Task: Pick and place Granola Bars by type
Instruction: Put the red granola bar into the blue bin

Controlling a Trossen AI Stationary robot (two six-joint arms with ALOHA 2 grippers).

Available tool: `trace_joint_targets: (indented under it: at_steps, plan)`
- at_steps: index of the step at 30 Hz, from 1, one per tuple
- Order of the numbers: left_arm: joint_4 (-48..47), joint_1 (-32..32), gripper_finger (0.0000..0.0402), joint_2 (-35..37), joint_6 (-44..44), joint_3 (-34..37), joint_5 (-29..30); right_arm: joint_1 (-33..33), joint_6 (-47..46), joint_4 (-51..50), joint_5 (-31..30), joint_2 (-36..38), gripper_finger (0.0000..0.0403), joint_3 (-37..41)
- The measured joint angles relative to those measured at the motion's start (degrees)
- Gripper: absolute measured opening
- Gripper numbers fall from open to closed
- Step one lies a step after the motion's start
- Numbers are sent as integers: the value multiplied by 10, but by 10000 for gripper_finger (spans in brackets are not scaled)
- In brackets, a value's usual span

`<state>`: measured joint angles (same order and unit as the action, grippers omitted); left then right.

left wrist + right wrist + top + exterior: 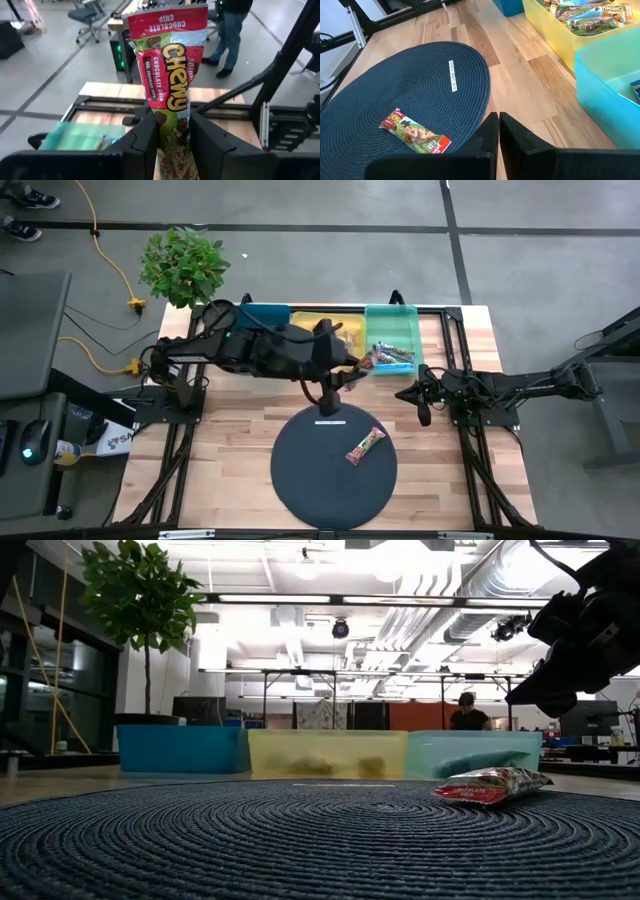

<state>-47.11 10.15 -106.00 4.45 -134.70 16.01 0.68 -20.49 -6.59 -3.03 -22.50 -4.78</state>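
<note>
Between the left gripper's [170, 132] two dark fingers a granola bar [169, 75] stands clamped, its red and green wrapper reading "CHEWY" in yellow, with "CHOCOLATE CHIP" on a red band and again along the sealed top edge. From above, this gripper [352, 370] hangs at the near rim of the trays, between the yellow tray [300, 315] and the teal tray [405, 315].

On the round dark woven mat [310, 470] lies one more chocolate chip bar [365, 446], right of centre, its far-right end reaching almost to the mat's edge; the right wrist view shows its "Chewy" mark and a small white tag [452, 76] sewn to the mat, its writing too small to read.

Three trays stand side by side along the far table edge: blue [180, 748], yellow [327, 752], teal [470, 752]. The yellow one holds tan-wrapped "Chewy" bars [585, 12]; the teal holds blue-purple bars [393, 355].

The right gripper [424, 393] waits over bare wood, right of the mat, its fingers pressed together with nothing between.
</note>
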Motion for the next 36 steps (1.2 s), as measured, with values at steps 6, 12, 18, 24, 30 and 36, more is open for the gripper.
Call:
trace_joint_targets:
  at_steps: [6, 12, 18, 24, 30, 36]
  plan:
    - [46, 0, 98, 17, -18, 0, 41, 0, 0, 1, 0, 0, 0, 0]
    - [86, -1, 98, 28, -45, 0, 74, 0, 0, 3, 0, 0, 0, 0]
    - [70, 0, 98, 54, -58, 0, 76, 0, 0, 4, 0, 0, 0, 0]
    - [14, 0, 98, 101, -60, 0, 102, 0, 0, 5, 0, 0, 0, 0]
    - [-55, 0, 98, 154, -59, 0, 172, 0, 0, 5, 0, 0, 0, 0]
    - [-109, -14, 98, 187, -45, 0, 289, 0, 0, 5, 0, 0, 0, 0]
